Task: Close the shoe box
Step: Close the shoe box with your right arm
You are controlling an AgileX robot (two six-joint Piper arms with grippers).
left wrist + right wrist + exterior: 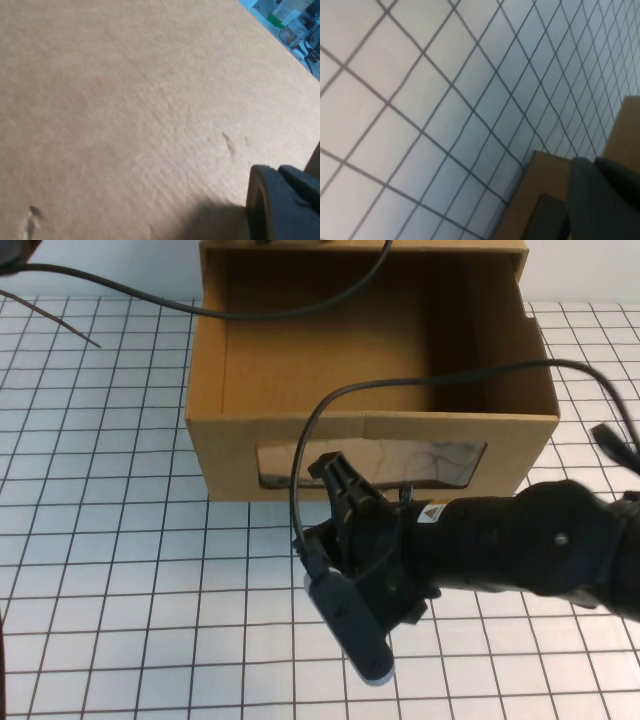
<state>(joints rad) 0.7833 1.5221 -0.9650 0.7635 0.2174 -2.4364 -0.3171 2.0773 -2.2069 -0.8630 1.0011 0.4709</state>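
At 12 o'clock on the gridded table (110, 540) the shoe box (370, 390) stands pulled open, and the right gripper (345, 495), fingers together and empty, hovers before its window off-centre at 6 o'clock, so pushing may skew the drawer; the left gripper (280, 202), grip unclear, hangs over cardboard.

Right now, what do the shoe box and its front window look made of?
Shoe box: brown cardboard, matte, slightly dented up close. Window: seemingly clear plastic film, wrinkled and glinting. Right tool hovers before the front panel; left tool sits against bare cardboard.
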